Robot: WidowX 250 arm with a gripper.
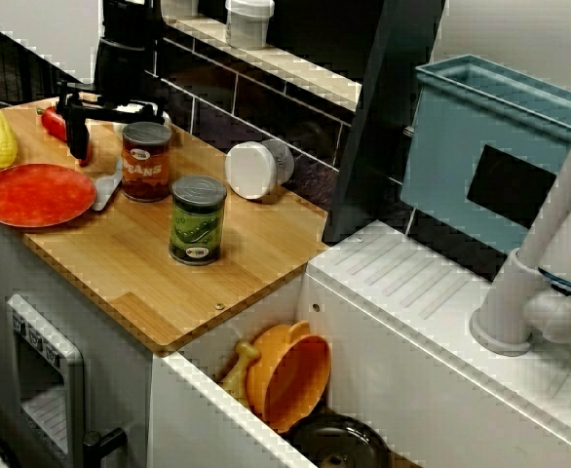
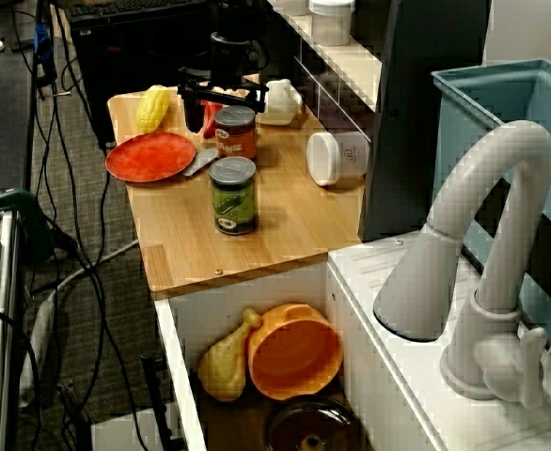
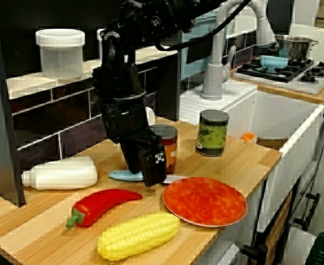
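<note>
The open end effector [image 3: 144, 165] hangs low near the bench's back edge, over a pale-blue utensil [image 3: 122, 176] and just beside the red can [image 3: 167, 144]. This looks like a reach, and closing would need clearance from that can.

Two high, one low opposite, counter [image 1: 120, 263] shared

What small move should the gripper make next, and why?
Probably lower a little: the open gripper hangs right over the blue utensil, close beside the red-labelled can, so a straight descent seems safest.
</note>
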